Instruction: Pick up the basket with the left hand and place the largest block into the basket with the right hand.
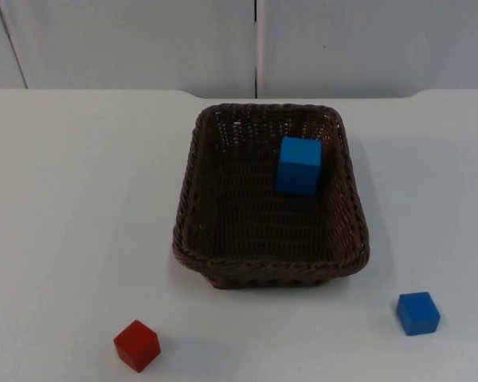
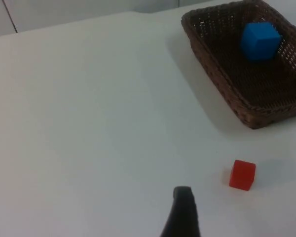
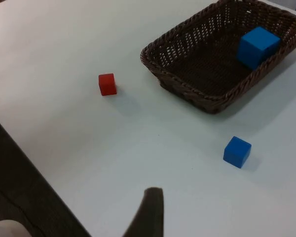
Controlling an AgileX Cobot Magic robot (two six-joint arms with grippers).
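My basket (image 1: 223, 231) sits flat on the white surface (image 1: 72, 207), near the middle and close to the grey wall (image 1: 127, 40). The big blue block (image 1: 298, 165) is inside it, on the woven floor toward the far right side, close to the rim there. A small blue block (image 1: 418, 313) lies on the surface outside the basket, off its near right corner and apart from it. A red block (image 1: 137, 345) lies off the near left corner, also apart.

My left jaws look across the surface at the red block (image 2: 242, 175) and the basket (image 2: 222, 74) with the big blue block (image 2: 259, 40) in it; one black fingertip (image 2: 183, 212) shows, with nothing on it. Whether these jaws are parted I cannot tell.

My right jaws look over the small blue block (image 3: 237, 151), the red block (image 3: 107, 84) and the basket (image 3: 187, 89). One fingertip (image 3: 149, 212) shows, bare; how far these jaws stand apart I cannot tell either.
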